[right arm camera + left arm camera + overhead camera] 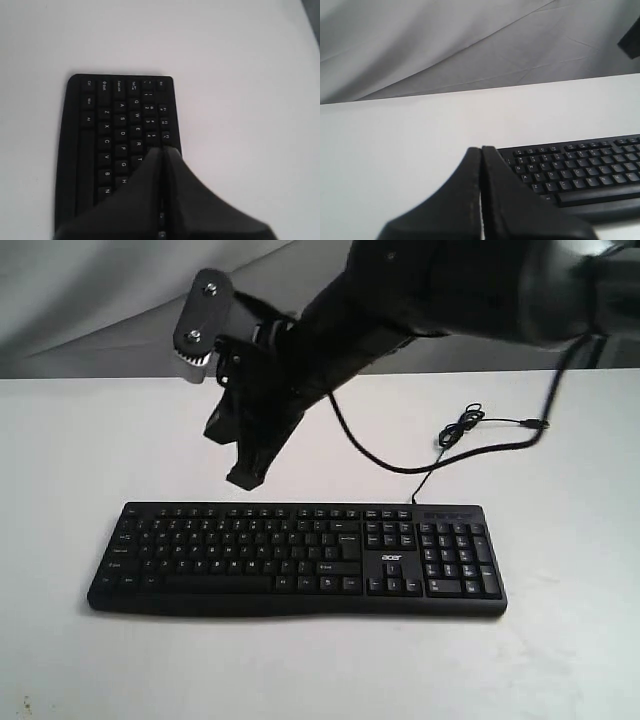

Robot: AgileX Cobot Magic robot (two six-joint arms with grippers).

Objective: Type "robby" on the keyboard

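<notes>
Keyboard (300, 560) lies flat on the table (560, 660), long axis left-right across the exterior view. Numpad is at the right end, the space-bar row faces the camera, and the cable (470, 440) exits the back edge, so legends read upright from the front. Right gripper (250, 478) has its fingers pressed together into one poking tip, reaching across and moving fast, high above the table. Left gripper (481, 150), also pinched together, sits off the keyboard's left end, clear of the keys.

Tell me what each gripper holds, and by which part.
Nothing. The left gripper and the right gripper are both shut, with nothing between their fingers.
</notes>
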